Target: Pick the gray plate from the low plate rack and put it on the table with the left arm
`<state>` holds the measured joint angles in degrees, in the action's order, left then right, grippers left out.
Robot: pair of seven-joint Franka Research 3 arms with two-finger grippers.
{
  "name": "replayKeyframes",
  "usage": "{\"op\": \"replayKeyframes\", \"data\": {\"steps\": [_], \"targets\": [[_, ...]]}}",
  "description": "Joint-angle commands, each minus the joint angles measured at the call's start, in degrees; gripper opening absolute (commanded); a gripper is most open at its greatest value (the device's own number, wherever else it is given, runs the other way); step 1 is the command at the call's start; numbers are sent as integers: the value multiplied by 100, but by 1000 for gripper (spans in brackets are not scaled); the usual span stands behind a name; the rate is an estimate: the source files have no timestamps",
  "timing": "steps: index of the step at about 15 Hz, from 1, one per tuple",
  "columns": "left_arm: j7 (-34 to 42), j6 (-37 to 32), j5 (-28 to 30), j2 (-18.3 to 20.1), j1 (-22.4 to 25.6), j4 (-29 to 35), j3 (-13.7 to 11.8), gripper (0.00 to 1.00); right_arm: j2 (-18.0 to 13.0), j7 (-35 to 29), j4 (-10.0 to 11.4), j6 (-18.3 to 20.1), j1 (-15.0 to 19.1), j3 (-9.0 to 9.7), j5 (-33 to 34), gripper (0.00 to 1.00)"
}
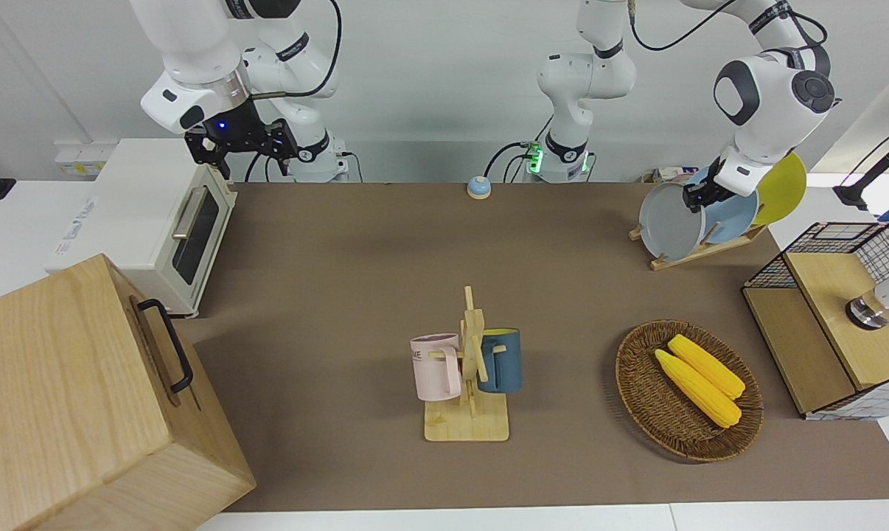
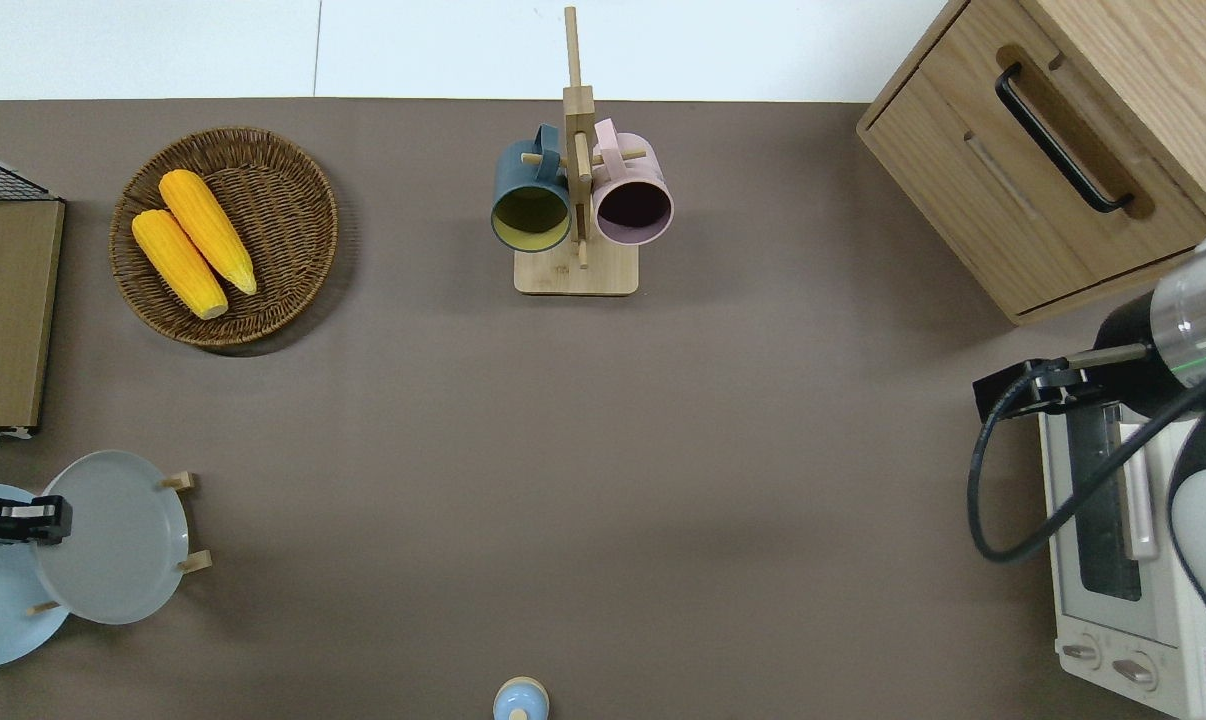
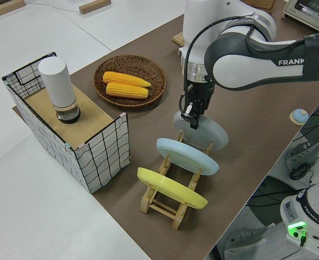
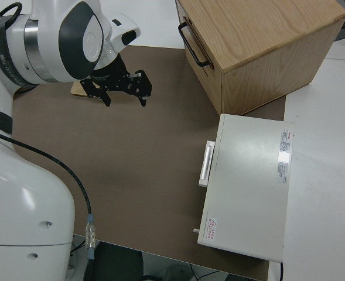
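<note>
The gray plate (image 1: 669, 221) (image 2: 113, 535) (image 3: 205, 132) stands tilted in the low plate rack (image 1: 699, 251) (image 2: 195, 562) (image 3: 170, 208) at the left arm's end of the table (image 1: 341, 280). It is the plate in the rack nearest the table's middle. My left gripper (image 1: 696, 198) (image 2: 35, 521) (image 3: 193, 117) is shut on the gray plate's upper rim. The light blue plate (image 1: 736, 214) (image 3: 186, 156) and the yellow plate (image 1: 783, 192) (image 3: 170, 187) stand in the slots beside it. My right gripper (image 1: 245, 147) (image 4: 124, 93) is parked and open.
A wicker basket (image 1: 640, 383) with two corn cobs lies farther from the robots than the rack. A wire basket shelf (image 1: 828, 317) stands at the table's end. A mug stand (image 1: 470, 369), a bell (image 1: 478, 187), a toaster oven (image 1: 157, 221) and a wooden cabinet (image 1: 83, 398) are also here.
</note>
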<state>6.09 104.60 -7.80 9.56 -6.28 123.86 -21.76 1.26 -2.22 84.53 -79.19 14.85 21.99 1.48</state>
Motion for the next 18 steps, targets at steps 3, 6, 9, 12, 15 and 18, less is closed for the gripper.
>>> {"op": "replayKeyframes", "data": {"steps": [3,6,9,12,15,18], "targets": [[-73,61,-81,160,-40,139,-22,104,-12,-68,-41,62,132,121,28,983],[-108,17,-81,195,-49,-10,-22,98,-12,-68,-41,62,132,121,37,983],[-108,-324,-90,195,-49,-352,-22,81,-12,-68,-41,62,132,121,28,983],[-126,-702,-98,239,-49,-677,-13,81,-12,-68,-41,62,132,113,37,983],[-196,-1063,-90,283,-58,-994,22,81,-12,-68,-41,62,132,113,28,983],[-310,-1625,-72,344,-84,-1574,171,81,-12,-68,-41,62,132,121,28,983]]}}
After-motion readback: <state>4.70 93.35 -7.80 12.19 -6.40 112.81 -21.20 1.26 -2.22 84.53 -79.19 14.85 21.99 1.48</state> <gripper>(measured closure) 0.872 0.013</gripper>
